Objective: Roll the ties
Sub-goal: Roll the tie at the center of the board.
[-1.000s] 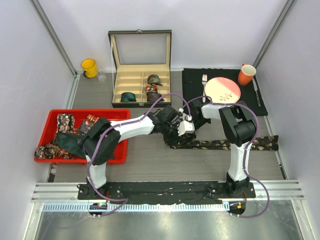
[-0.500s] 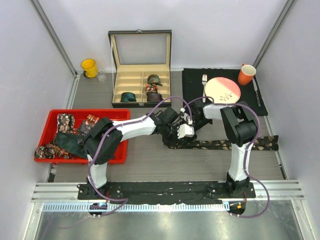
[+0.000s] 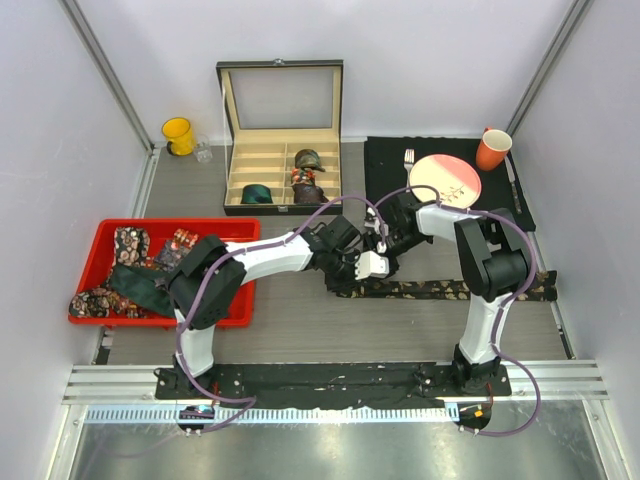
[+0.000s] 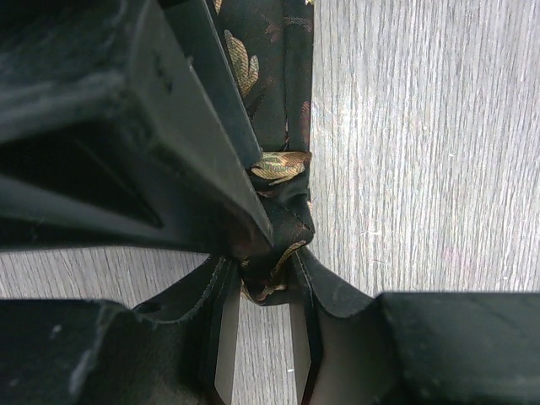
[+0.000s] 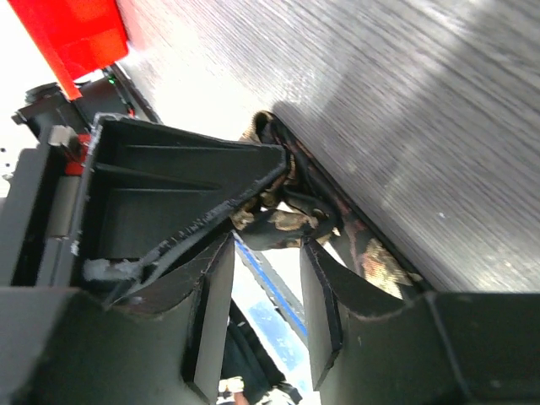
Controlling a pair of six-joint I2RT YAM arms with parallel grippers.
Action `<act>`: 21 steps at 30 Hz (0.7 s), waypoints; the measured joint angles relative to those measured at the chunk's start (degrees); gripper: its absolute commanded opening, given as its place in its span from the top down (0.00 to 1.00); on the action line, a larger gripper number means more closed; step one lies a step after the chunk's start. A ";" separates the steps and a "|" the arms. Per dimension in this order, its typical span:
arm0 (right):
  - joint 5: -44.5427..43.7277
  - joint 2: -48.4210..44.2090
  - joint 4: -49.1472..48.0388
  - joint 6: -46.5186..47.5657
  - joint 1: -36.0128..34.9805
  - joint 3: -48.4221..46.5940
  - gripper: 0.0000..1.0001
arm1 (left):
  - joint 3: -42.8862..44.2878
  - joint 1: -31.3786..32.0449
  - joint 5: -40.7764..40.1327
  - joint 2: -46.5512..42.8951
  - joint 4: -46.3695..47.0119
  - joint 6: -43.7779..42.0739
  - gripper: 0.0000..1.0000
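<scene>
Left wrist view: left claw [image 4: 266, 278] narrow, pinching bunched end of floral tie [image 4: 278, 164]; cloth runs on ahead over worktop [image 4: 422, 169]. Right wrist view: right claw [image 5: 266, 245] parted, same bunch just off its fingertips, not clamped. Only top view shows rest of tie lying flat, stretching rightward from both claws.

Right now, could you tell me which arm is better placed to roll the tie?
Left, I'd judge: the left gripper pinches the bunched end of the tie, while the right gripper stands open beside it, holding nothing.
</scene>
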State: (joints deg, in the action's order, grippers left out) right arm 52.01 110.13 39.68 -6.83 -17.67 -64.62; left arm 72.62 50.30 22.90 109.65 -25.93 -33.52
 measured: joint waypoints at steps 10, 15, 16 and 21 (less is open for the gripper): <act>-0.22 1.36 -1.70 -1.99 -1.79 0.46 0.70 | 0.00 0.00 -0.26 0.00 -0.04 0.00 0.66; -1.18 3.65 -1.88 -1.57 -1.84 0.46 0.99 | -0.17 0.04 -0.87 0.00 0.07 0.02 0.48; -1.42 3.91 -1.86 -1.38 -1.84 0.46 0.99 | -0.35 0.02 -1.07 0.00 0.22 0.09 0.45; -1.60 4.28 -1.55 -0.24 -1.77 0.48 0.99 | -3.54 -1.79 -0.24 -1.75 0.85 1.11 0.32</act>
State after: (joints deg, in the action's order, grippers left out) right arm 50.41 114.41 38.13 -7.07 -19.44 -64.14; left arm 69.08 48.51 22.65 107.90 -25.08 -32.40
